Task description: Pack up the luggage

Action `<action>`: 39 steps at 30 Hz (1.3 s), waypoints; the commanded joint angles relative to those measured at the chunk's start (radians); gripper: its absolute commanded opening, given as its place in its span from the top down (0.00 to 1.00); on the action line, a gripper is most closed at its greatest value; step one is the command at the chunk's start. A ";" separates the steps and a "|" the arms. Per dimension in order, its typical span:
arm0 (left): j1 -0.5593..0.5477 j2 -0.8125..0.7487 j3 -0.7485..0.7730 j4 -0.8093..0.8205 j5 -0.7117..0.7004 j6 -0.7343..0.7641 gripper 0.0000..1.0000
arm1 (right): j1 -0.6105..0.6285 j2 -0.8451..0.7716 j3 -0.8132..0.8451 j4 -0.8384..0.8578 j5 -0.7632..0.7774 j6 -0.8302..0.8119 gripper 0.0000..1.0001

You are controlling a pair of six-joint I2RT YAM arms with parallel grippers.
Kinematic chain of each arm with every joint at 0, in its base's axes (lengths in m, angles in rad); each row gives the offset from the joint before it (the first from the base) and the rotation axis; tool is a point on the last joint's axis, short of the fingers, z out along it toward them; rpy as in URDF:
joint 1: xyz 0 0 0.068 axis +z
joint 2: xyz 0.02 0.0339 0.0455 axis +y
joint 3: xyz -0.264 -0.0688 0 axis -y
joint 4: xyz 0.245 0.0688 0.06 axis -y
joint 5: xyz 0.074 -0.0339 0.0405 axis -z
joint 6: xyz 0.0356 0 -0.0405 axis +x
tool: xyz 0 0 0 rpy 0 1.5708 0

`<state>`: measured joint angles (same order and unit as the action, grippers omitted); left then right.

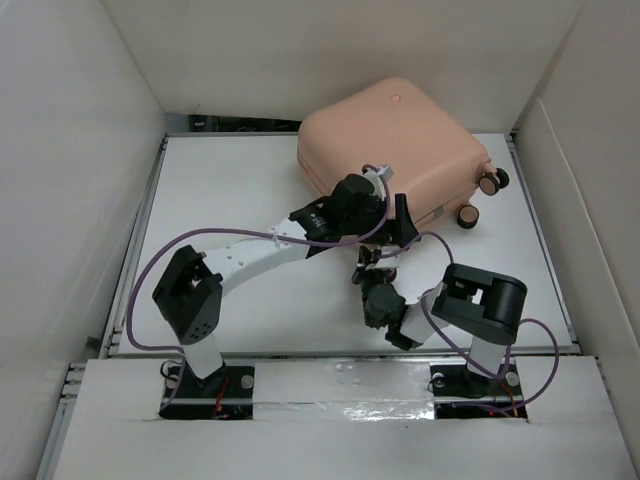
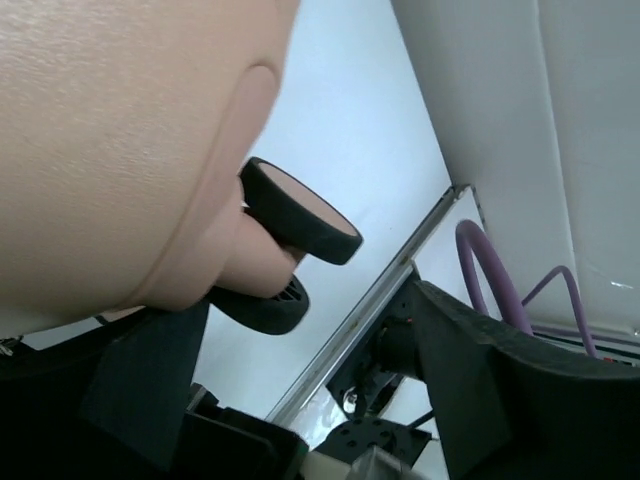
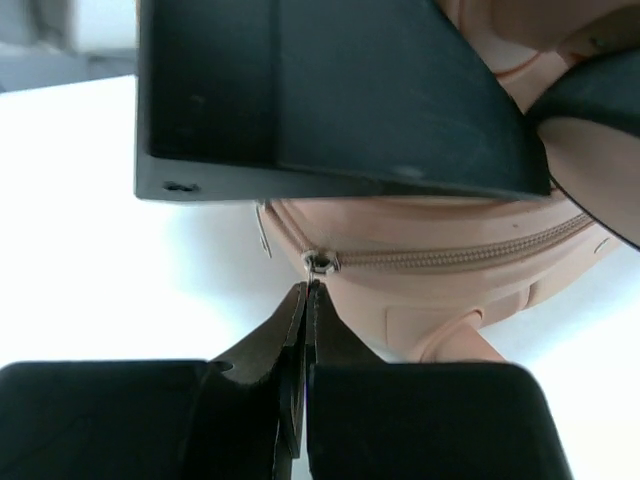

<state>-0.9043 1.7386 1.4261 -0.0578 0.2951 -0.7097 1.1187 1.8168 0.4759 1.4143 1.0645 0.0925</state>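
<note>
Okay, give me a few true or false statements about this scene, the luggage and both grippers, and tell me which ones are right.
1. The luggage stands open. False: its two shells are together.
2. The luggage lies flat on the table, wheels to the right. True.
3. The right gripper is shut, its tips at the zipper. True.
4. The left gripper is shut. False: its fingers stand wide apart beside the luggage.
</note>
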 commanded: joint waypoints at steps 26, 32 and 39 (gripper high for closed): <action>0.199 -0.602 -0.821 0.487 -0.178 0.115 0.36 | 0.096 -0.331 -0.223 0.123 -0.308 0.200 0.41; 0.199 -0.616 -0.972 0.624 -0.145 0.144 0.58 | 0.200 -0.786 -0.077 -0.926 -0.397 0.358 0.28; 0.185 -0.539 -0.955 0.748 -0.080 0.183 0.72 | 0.153 -1.132 0.116 -1.545 -0.285 0.306 0.98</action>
<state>-0.7067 1.1717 0.4313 0.5526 0.1658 -0.5705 1.3109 0.7498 0.4927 0.2443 0.7208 0.4187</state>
